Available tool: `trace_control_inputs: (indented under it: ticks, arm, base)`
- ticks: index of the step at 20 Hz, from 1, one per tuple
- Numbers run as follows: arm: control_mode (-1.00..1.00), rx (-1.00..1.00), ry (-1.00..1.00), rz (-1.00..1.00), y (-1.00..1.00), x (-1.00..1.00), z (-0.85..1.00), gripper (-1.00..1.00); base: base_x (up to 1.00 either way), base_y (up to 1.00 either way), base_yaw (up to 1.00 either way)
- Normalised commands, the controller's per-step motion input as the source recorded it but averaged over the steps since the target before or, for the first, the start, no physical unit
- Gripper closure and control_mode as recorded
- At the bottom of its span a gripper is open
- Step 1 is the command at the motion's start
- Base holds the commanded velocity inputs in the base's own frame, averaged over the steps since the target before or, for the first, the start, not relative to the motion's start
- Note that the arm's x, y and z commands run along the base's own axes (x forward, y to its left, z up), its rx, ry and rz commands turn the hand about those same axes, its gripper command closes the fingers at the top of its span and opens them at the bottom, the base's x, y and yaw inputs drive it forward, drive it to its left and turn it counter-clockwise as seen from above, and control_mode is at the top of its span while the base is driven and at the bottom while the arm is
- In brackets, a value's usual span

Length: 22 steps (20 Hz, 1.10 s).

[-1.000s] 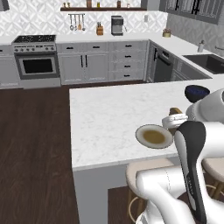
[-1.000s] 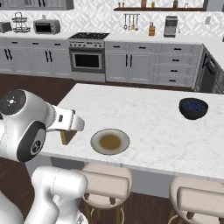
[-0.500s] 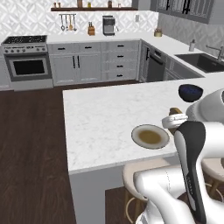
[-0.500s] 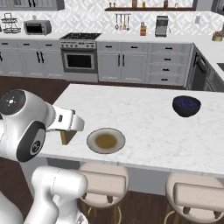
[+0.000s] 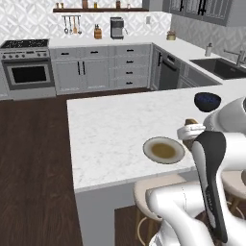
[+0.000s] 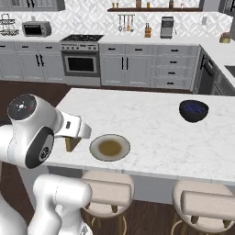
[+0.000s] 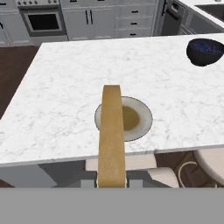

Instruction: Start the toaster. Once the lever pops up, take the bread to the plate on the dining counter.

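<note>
Jaws (image 7: 111, 181) clamp the bread (image 7: 110, 131) edge-on, long axis pointing away from them toward the plate (image 7: 142, 114), which lies just beyond on the tabletop's (image 7: 65, 87) near edge.

Dark wood floor (image 5: 33, 158), grey cabinets (image 6: 137, 69), patterned backsplash (image 5: 29, 24)

The bread (image 7: 111, 135), seen edge-on, hides part of the plate (image 7: 142, 114).

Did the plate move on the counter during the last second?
No. The plate stays by the counter's near edge, equally far from the bowl; only the camera shifted.
</note>
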Motion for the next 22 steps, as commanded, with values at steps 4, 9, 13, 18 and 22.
trace_control_inputs:
  ticks: [4,9,13,18,22]
  arm:
    - [-1.0,0.32,0.0,0.0,-0.18,0.64,-0.37,1.0]
    - [-1.0,0.24,0.06,0.04,-0.05,0.86,-0.33,1.0]
    - [-1.0,0.19,0.11,0.11,-0.31,0.69,-0.37,1.0]
    - [-1.0,0.11,0.16,0.08,-0.15,0.49,-0.3,1.0]
    - [-1.0,0.04,0.17,0.01,0.0,0.37,-0.14,1.0]
  base:
    - [0.0,0.0,0.0]
    - [0.0,0.0,0.0]
    - [0.0,0.0,0.0]
    - [0.0,0.0,0.0]
    - [0.0,0.0,0.0]
